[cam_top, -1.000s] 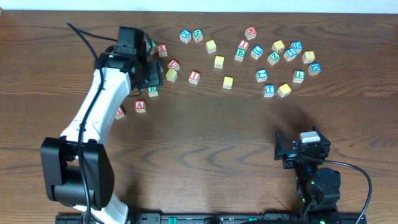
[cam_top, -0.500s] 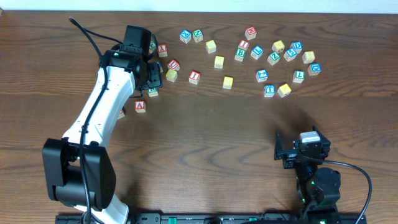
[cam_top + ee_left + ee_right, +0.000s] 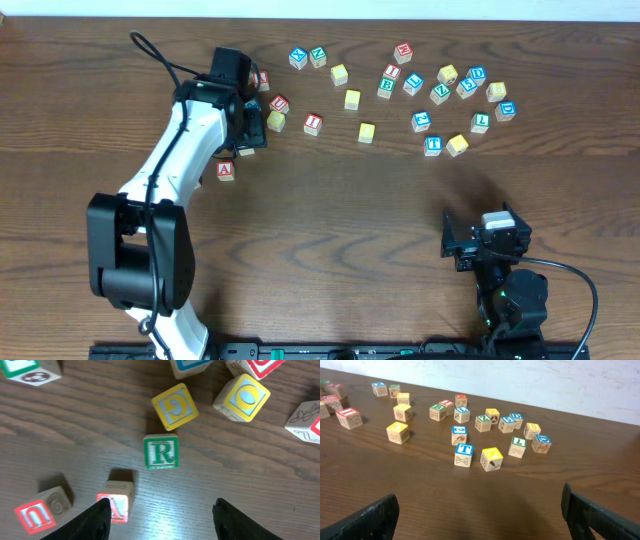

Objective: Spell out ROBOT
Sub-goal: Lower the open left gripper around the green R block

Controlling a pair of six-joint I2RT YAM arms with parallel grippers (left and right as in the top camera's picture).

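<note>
A green letter R block (image 3: pixel 161 451) lies on the wooden table in the left wrist view, ahead of and centred between my open left gripper's fingers (image 3: pixel 162 520). A yellow G block (image 3: pixel 174 406) and a yellow O block (image 3: pixel 243 396) lie just beyond it. In the overhead view my left gripper (image 3: pixel 247 125) hovers over the left block cluster. A blue T block (image 3: pixel 433 144) and a green B block (image 3: pixel 386 87) lie in the right cluster; both also show in the right wrist view, T (image 3: pixel 464 454) and B (image 3: pixel 437 411). My right gripper (image 3: pixel 480 515) is open and empty, near the front edge (image 3: pixel 478 240).
A red A block (image 3: pixel 117 502) lies beside my left finger and a red U block (image 3: pixel 42 510) further left. Several more letter blocks are scattered along the back of the table (image 3: pixel 350 99). A red A block (image 3: pixel 225 169) lies by the left arm.
The left arm has swung right and its gripper has lowered slightly over the left block cluster. The right arm has not moved.
</note>
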